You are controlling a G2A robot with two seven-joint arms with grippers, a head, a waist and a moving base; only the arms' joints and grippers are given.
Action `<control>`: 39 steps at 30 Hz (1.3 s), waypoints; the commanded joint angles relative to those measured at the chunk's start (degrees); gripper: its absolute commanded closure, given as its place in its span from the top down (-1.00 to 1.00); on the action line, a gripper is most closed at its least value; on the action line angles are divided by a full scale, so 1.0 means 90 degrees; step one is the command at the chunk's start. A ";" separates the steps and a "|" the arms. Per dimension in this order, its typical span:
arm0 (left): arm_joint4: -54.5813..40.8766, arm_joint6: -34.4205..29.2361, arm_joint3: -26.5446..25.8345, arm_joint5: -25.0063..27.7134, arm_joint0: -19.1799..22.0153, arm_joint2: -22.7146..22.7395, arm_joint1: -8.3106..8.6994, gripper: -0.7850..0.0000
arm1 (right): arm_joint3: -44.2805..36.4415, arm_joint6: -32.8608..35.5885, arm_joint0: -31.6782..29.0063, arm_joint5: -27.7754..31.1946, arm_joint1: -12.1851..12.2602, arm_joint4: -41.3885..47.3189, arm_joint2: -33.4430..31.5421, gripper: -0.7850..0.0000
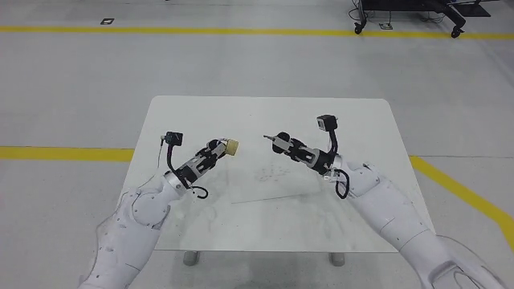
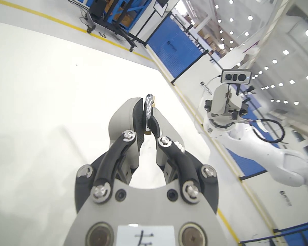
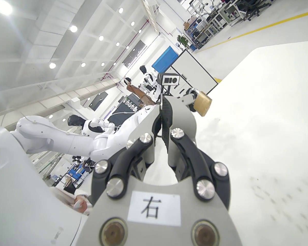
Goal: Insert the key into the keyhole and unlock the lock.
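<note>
Alignment step: key (image 1: 268, 138) and lock (image 1: 232, 148) are held apart above the middle of the desk (image 1: 321, 217).
The left gripper (image 1: 218, 149) fingers pinch the lock; the right gripper (image 1: 281, 141) fingers are pressed together on the key. Next, I judge, the key tip must line up with the keyhole. A white label (image 2: 145, 235) marks each gripper base.

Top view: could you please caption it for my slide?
Above a white table, left gripper with brass-coloured padlock faces right gripper with thin metal key.

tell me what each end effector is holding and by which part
The left end effector clamps the lock by its shackle, brass body sticking out. The right end effector pinches the key, apparently by its head, blade pointing out.
</note>
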State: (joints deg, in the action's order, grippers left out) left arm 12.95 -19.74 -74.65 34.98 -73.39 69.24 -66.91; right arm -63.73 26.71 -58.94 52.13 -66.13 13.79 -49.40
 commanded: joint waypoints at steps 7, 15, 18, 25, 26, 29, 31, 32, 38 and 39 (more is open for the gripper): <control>-0.0953 -0.0406 0.0540 0.0484 0.0312 -0.0103 -0.0044 -1.00 | 0.0040 -0.0270 0.0105 -0.0191 -0.0104 -0.0101 0.0132 -1.00; -0.1685 -0.0583 0.0565 0.0701 0.0172 -0.0215 -0.0081 -1.00 | -0.0156 -0.0574 0.0026 -0.0480 -0.0201 -0.0112 0.0246 -1.00; -0.2188 -0.0810 0.0783 0.0851 0.0298 -0.0365 -0.0131 -1.00 | 0.0007 -0.0887 0.0075 -0.0528 -0.0360 0.0012 0.0454 -1.00; -0.2800 -0.1403 0.1112 0.1315 0.0524 -0.0536 -0.0176 -1.00 | 0.0670 -0.1610 0.0324 -0.0515 -0.0726 -0.0002 0.0787 -1.00; -0.2836 -0.1431 0.1134 0.1373 0.0540 -0.0551 -0.0182 -1.00 | 0.0733 -0.1679 0.0353 -0.0497 -0.0771 -0.0043 0.0824 -1.00; -0.2883 -0.1466 0.1197 0.1586 0.0579 -0.0579 -0.0195 -1.00 | 0.0934 -0.1900 0.0438 -0.0505 -0.0891 -0.0190 0.0898 -1.00; -0.2898 -0.1482 0.1221 0.1669 0.0599 -0.0607 -0.0205 -1.00 | 0.1048 -0.2016 0.0480 -0.0530 -0.0963 -0.0272 0.0936 -1.00; -0.2897 -0.1494 0.1222 0.1721 0.0606 -0.0627 -0.0211 -1.00 | 0.1112 -0.2076 0.0506 -0.0574 -0.0995 -0.0324 0.0948 -1.00; -0.2719 -0.1467 0.1356 0.1695 0.0701 -0.0693 -0.0232 -1.00 | 0.1287 -0.2146 0.0588 -0.0520 -0.1176 -0.0359 0.1019 -1.00; -0.2643 -0.1426 0.1370 0.1681 0.0723 -0.0691 -0.0234 -1.00 | 0.1298 -0.2101 0.0597 -0.0495 -0.1204 -0.0343 0.1039 -1.00</control>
State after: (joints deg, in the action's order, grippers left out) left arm -11.60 -32.99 -62.49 50.30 -67.09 63.00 -68.99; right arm -52.14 7.36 -53.66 47.47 -76.72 10.58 -40.23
